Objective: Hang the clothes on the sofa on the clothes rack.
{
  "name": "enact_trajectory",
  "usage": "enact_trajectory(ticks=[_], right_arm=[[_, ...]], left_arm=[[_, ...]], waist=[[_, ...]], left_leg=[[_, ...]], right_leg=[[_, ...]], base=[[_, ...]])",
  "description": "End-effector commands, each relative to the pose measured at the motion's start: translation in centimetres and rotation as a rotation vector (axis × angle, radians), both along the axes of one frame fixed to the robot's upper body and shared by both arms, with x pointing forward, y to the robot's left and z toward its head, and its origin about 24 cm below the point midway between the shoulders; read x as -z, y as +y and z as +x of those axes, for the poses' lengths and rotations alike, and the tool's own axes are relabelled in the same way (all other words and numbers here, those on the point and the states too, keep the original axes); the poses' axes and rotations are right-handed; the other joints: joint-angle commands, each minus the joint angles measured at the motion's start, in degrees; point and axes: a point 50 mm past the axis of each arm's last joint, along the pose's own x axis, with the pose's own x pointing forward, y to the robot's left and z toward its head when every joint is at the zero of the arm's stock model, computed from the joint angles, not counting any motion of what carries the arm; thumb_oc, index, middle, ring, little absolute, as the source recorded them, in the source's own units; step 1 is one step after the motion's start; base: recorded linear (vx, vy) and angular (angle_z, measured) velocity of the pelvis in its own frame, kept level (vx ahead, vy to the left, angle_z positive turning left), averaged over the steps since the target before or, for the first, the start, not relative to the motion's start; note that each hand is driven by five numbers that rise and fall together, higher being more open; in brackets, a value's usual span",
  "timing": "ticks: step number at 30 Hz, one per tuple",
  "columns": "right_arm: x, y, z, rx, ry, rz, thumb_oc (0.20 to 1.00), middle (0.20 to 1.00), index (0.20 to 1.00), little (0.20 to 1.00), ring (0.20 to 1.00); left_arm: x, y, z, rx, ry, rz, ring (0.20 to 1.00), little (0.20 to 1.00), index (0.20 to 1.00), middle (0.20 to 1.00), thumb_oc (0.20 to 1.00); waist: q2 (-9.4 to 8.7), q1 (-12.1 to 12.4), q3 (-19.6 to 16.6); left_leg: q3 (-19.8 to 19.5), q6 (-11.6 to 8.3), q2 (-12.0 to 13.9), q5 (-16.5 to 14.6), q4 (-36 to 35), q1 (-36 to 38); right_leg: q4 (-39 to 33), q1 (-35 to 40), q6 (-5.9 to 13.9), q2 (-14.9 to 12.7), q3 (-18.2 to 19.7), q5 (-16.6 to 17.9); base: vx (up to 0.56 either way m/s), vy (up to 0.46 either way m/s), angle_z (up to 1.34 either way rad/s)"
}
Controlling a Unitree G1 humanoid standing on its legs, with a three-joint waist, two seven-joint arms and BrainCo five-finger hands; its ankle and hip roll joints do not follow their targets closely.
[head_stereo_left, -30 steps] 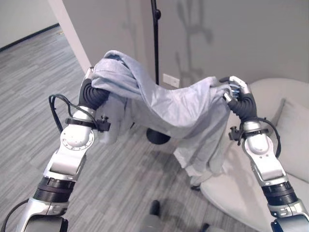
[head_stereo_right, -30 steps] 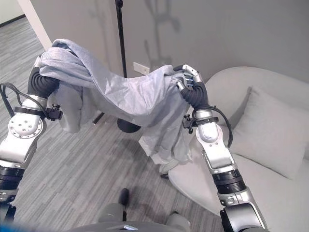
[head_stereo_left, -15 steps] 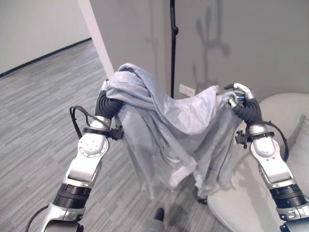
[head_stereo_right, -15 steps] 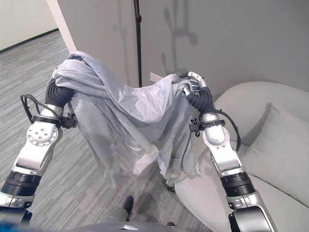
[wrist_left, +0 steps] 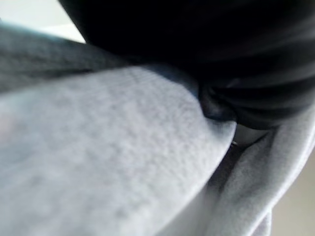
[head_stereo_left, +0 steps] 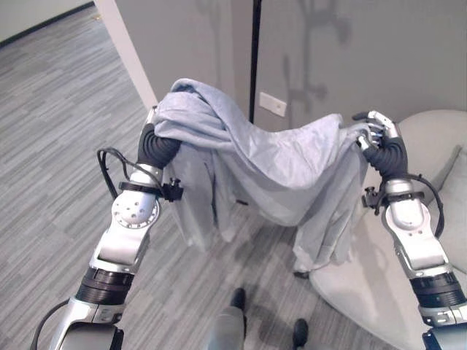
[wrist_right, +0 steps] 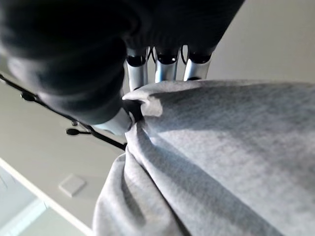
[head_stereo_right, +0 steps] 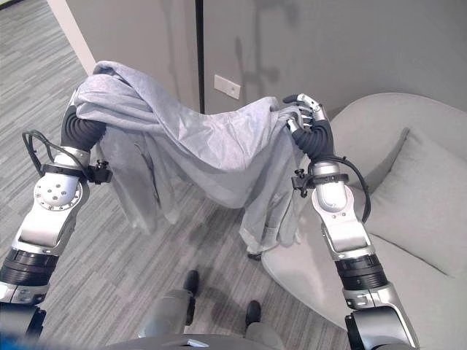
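A light grey-blue garment [head_stereo_left: 270,157] hangs stretched between my two raised hands, sagging in the middle, with long folds dropping toward the floor. My left hand [head_stereo_left: 155,146] is under a bunched heap of the cloth [wrist_left: 108,162], which covers it down to the dark wrist cover. My right hand [head_stereo_left: 379,130] is shut on the garment's other end; its fingers [wrist_right: 165,69] and thumb pinch a fold. The clothes rack's black pole [head_stereo_left: 255,44] stands behind the garment against the grey wall.
A pale grey round sofa [head_stereo_right: 379,120] with a cushion [head_stereo_right: 430,197] sits at my right, and the garment's lower folds hang by its front edge. A white wall corner [head_stereo_left: 128,51] rises at the back left. A wall socket [head_stereo_left: 271,104] is beside the pole.
The camera has shifted, so the whole scene has moved in view. Both hands keep the garment raised as before, and its hanging folds have swung and settled.
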Motion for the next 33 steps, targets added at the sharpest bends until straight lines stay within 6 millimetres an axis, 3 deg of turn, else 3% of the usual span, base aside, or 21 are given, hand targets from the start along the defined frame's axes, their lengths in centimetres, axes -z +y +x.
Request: enact_trajectory(ticks=[1,4,5,7,8,9,12,13,14,15,16,21,28,31,33], right_arm=[[-2.6,-0.4,-1.1,0.014,-0.148,-0.032,0.2,0.2,0.2,0.2,0.2],[-3.2,-0.1,-1.2,0.011,-0.179,-0.01,0.2,0.2,0.2,0.2,0.2],[-3.2,-0.1,-1.2,0.011,-0.178,-0.01,0.2,0.2,0.2,0.2,0.2],[-3.4,0.3,-1.1,-0.005,-0.187,0.0,0.2,0.2,0.2,0.2,0.2],[-3.3,0.4,-1.0,-0.014,-0.177,0.002,0.2,0.2,0.2,0.2,0.2],[-3.3,0.4,-1.0,-0.016,-0.176,0.002,0.2,0.2,0.2,0.2,0.2],[-3.4,0.4,-1.0,-0.03,-0.176,-0.006,0.2,0.2,0.2,0.2,0.2],[-3.3,0.4,-0.9,-0.033,-0.169,-0.012,0.2,0.2,0.2,0.2,0.2],[-3.3,0.4,-0.9,-0.033,-0.169,-0.012,0.2,0.2,0.2,0.2,0.2],[-2.8,-0.1,-0.8,-0.017,-0.143,-0.025,0.2,0.2,0.2,0.2,0.2],[-2.7,-0.2,-0.9,-0.01,-0.142,-0.037,0.2,0.2,0.2,0.2,0.2],[-2.2,-0.9,-1.3,-0.01,-0.123,-0.027,0.2,0.2,0.2,0.2,0.2],[-1.4,-1.0,-1.5,-0.035,-0.081,-0.013,0.2,0.2,0.2,0.2,0.2],[-1.2,-0.8,-1.4,-0.055,-0.067,-0.005,0.2,0.2,0.2,0.2,0.2],[-1.5,-0.6,-1.2,-0.063,-0.075,-0.003,0.2,0.2,0.2,0.2,0.2]], left_arm=[[-1.8,-0.4,-0.9,0.037,-0.096,0.046,0.2,0.2,0.2,0.2,0.2],[-3.0,-0.6,-0.6,0.041,-0.122,0.094,0.2,0.2,0.2,0.2,0.2],[-3.0,-0.6,-0.5,0.041,-0.121,0.094,0.2,0.2,0.2,0.2,0.2],[-3.3,-0.5,-0.7,0.038,-0.133,0.104,0.2,0.2,0.2,0.2,0.2],[-3.3,-0.4,-0.9,0.038,-0.136,0.107,0.2,0.2,0.2,0.2,0.2],[-3.3,-0.4,-0.9,0.038,-0.135,0.106,0.2,0.2,0.2,0.2,0.2],[-2.7,-0.4,-1.0,0.045,-0.117,0.095,0.2,0.2,0.2,0.2,0.2],[-2.4,-0.4,-1.1,0.046,-0.108,0.091,0.2,0.2,0.2,0.2,0.2],[-2.4,-0.4,-1.1,0.046,-0.108,0.091,0.2,0.2,0.2,0.2,0.2],[-2.1,-0.5,-1.1,0.042,-0.102,0.088,0.2,0.2,0.2,0.2,0.2],[-2.0,-0.8,-1.1,0.048,-0.101,0.088,0.2,0.2,0.2,0.2,0.2],[-1.0,-1.0,-1.3,0.07,-0.076,0.057,0.2,0.2,0.2,0.2,0.2],[-0.4,-0.4,-1.8,0.048,-0.051,0.039,0.2,0.2,0.2,0.2,0.2],[0.0,-0.1,-2.2,0.048,-0.04,0.024,0.2,0.2,0.2,0.2,0.2],[0.0,0.0,-2.2,0.048,-0.043,0.005,0.2,0.2,0.2,0.2,0.2]], waist=[[1.39,0.8,-9.9],[0.52,0.3,-11.0],[0.34,0.4,-11.1],[0.6,0.5,-10.8],[0.76,0.1,-10.4],[0.84,0.1,-10.4],[1.49,-0.3,-9.5],[1.42,-0.7,-8.8],[1.46,-0.8,-8.7],[0.8,-1.5,-7.9],[0.56,-1.9,-7.4],[0.1,-2.1,-8.9],[-0.02,-2.3,-9.9],[-0.27,-1.8,-9.0],[-0.16,-1.3,-7.4]], left_leg=[[-4.3,-7.73,5.4,9.5,-18.0,2.7],[-1.4,-5.3,2.6,6.8,-17.3,4.5],[-1.2,-5.36,2.6,6.4,-17.4,4.8],[-0.1,-4.28,1.9,5.5,-17.4,6.3],[0.2,-3.57,1.4,4.8,-17.7,7.9],[0.3,-3.62,1.5,4.7,-17.8,8.0],[0.7,-3.03,0.7,4.4,-19.1,10.3],[0.4,-2.56,-0.3,4.1,-19.9,12.0],[0.3,-2.57,-0.3,4.1,-20.0,12.1],[-0.3,-1.87,-1.9,3.4,-19.9,13.2],[-1.2,-1.87,-2.3,3.2,-19.4,13.9],[-2.4,-2.15,-2.2,2.3,-19.8,16.1],[-3.6,-2.67,-0.9,0.9,-18.8,17.6],[-3.3,-3.19,-1.1,-1.9,-12.1,16.0],[-3.1,-4.5,0.5,-1.4,-8.3,11.6]], right_leg=[[5.0,2.9,6.78,-4.4,-1.4,-4.2],[9.8,0.7,7.4,-7.7,-2.5,1.4],[9.8,0.8,7.41,-7.9,-2.5,1.0],[12.8,-0.7,6.99,-9.0,-4.6,3.4],[14.9,-2.6,5.52,-7.1,-4.9,3.4],[15.2,-2.6,5.44,-7.0,-4.8,3.2],[12.7,-6.1,3.96,-1.4,-6.8,-1.3],[9.5,-8.0,3.45,1.8,-7.7,-1.9],[9.5,-7.8,3.44,1.8,-7.7,-1.9],[5.8,-8.6,2.83,4.3,-5.7,-2.0],[4.9,-7.9,2.68,5.0,-4.2,-1.4],[-0.4,-4.6,2.85,5.6,-3.8,1.8],[-1.6,-2.1,2.67,5.9,-5.4,1.3],[-1.6,-1.1,2.31,5.7,-5.7,0.5],[-1.6,-0.8,2.57,4.7,-5.5,0.1]], base=[[0.25,0.469,-0.3],[0.22,0.413,-0.22],[0.13,0.206,-0.07],[0.14,0.249,-0.16],[0.13,0.233,-0.32],[0.15,0.216,-0.33],[0.14,0.132,-0.11],[0.13,0.055,-0.27],[0.19,0.057,-0.2],[0.17,0.03,0.14],[0.17,0.03,0.54],[0.17,-0.091,0.53],[0.09,-0.072,0.11],[0.05,-0.015,-0.04],[-0.04,0.115,-0.04]])
